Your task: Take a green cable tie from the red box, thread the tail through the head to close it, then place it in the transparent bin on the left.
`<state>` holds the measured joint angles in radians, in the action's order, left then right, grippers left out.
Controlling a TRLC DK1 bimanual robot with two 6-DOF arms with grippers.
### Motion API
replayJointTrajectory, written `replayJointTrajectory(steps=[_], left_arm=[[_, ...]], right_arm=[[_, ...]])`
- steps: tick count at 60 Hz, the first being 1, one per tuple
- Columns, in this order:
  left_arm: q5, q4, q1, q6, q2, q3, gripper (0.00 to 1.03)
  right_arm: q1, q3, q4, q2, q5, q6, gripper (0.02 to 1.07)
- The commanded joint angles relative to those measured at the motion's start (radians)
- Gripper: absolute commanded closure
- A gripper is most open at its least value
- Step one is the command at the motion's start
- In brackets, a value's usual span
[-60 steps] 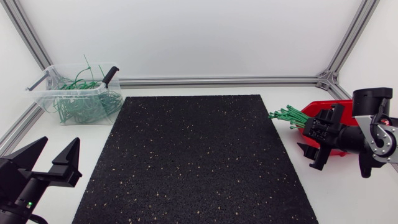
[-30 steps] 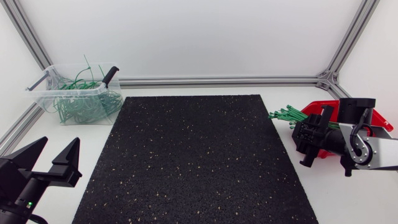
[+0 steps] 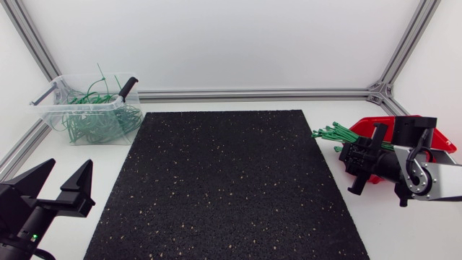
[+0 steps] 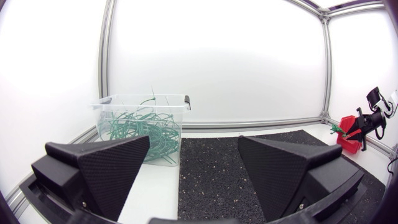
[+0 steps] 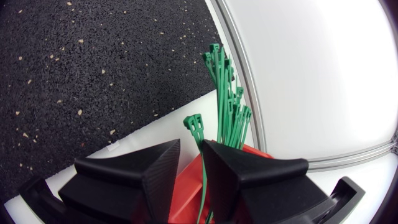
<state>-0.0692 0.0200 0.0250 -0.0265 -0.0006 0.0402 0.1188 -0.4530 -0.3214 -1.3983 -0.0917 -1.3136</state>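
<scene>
Found the right gripper [image 5: 191, 147] at the red box [image 3: 439, 141], by the table's right edge, fingers narrowly parted. Noted two ties running through that gap, their heads just ahead of the fingertips, beside the bundle of green cable ties [image 5: 227, 99] fanned over the box rim toward the black mat [image 3: 231, 188]. Saw no contact from both sides; judged nothing held. Found the left gripper [image 4: 194, 142] spread wide and empty at the table's near left corner, well apart from the transparent bin [image 3: 52, 101], itself holding a tangle of looped green ties.

Risks judged:
- Closing here likely to trap a second strand lying just beside the first, lifting two together.
- Pinching close to the head likely to leave the tail dangling and awkward to present for threading.
- Lifting carelessly likely to drag the loose bundle off the rim onto the table.
- Pressing lower likely to strike the box wall and shift it.
</scene>
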Motion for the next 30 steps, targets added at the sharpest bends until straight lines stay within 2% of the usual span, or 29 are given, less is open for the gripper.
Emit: replayJointTrajectory(steps=[1,16,30], left_arm=[[0.006,-0.02,0.0,-0.003,-0.01,-0.039,0.04],[0.008,-0.02,0.0,-0.004,-0.01,-0.039,0.04],[0.011,-0.022,0.0,-0.003,-0.01,-0.039,0.04]], right_arm=[[-0.002,0.028,-0.01,0.012,0.006,-0.027,0.82],[0.008,0.034,-0.011,0.033,0.006,-0.027,0.83],[0.025,0.03,0.004,0.067,-0.008,-0.019,0.9]])
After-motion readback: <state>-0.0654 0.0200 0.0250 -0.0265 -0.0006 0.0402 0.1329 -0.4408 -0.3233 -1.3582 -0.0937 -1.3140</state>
